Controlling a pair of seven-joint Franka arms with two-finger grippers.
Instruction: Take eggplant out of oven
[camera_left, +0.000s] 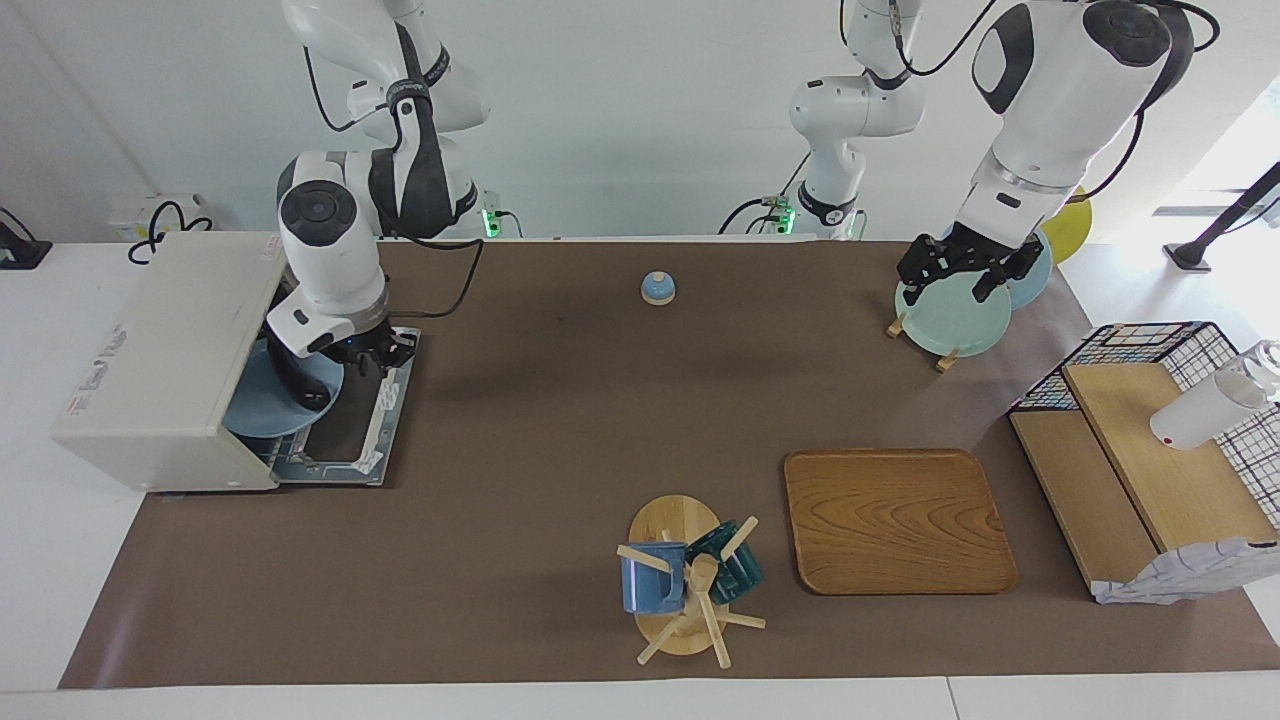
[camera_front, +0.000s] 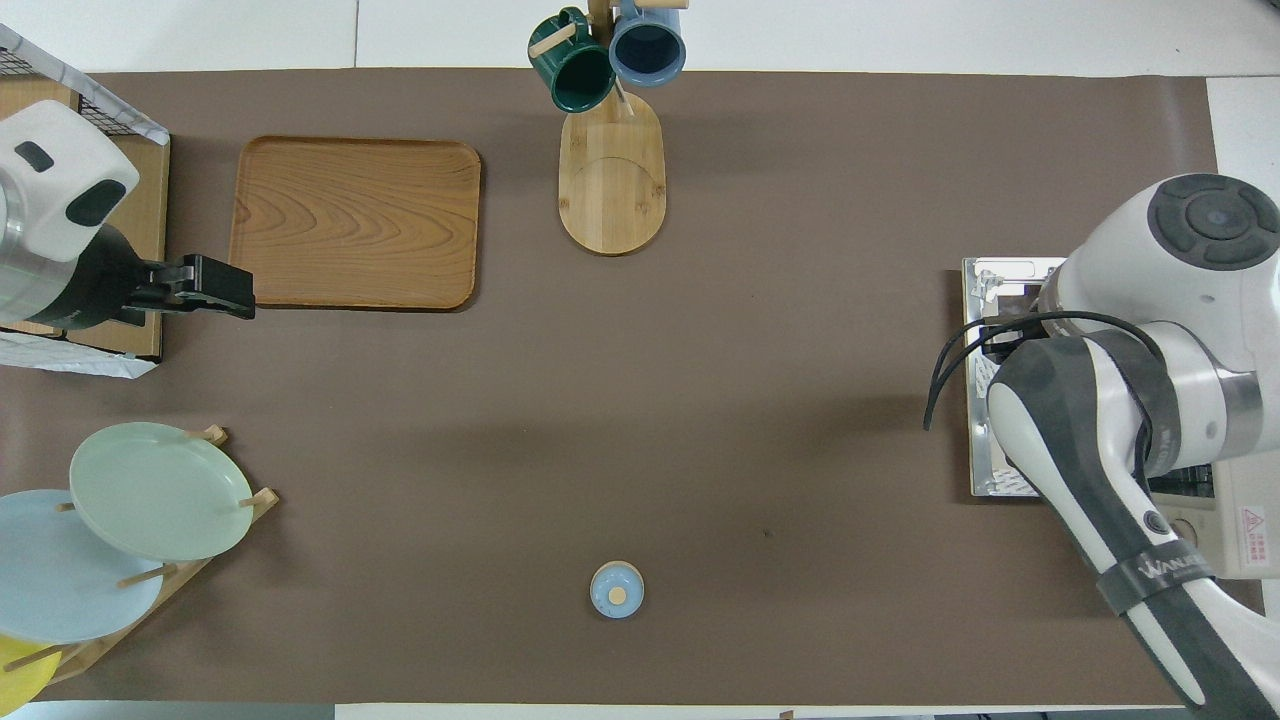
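Observation:
The cream-white oven (camera_left: 165, 360) stands at the right arm's end of the table with its door (camera_left: 345, 435) dropped flat. A blue plate (camera_left: 262, 410) sticks out of its mouth. On the plate lies a dark, curved thing, the eggplant (camera_left: 298, 388), partly hidden by the right arm's wrist. My right gripper (camera_left: 385, 350) hovers over the open door, with nothing seen in it. My left gripper (camera_left: 948, 283) hangs open near the plate rack (camera_left: 940, 355), waiting. From overhead, the right arm covers the oven's mouth.
A small blue bell (camera_left: 657, 288) sits mid-table near the robots. A wooden tray (camera_left: 897, 520) and a mug tree (camera_left: 685, 580) with two mugs lie farther out. A wire basket with wooden shelves (camera_left: 1150, 450) stands at the left arm's end.

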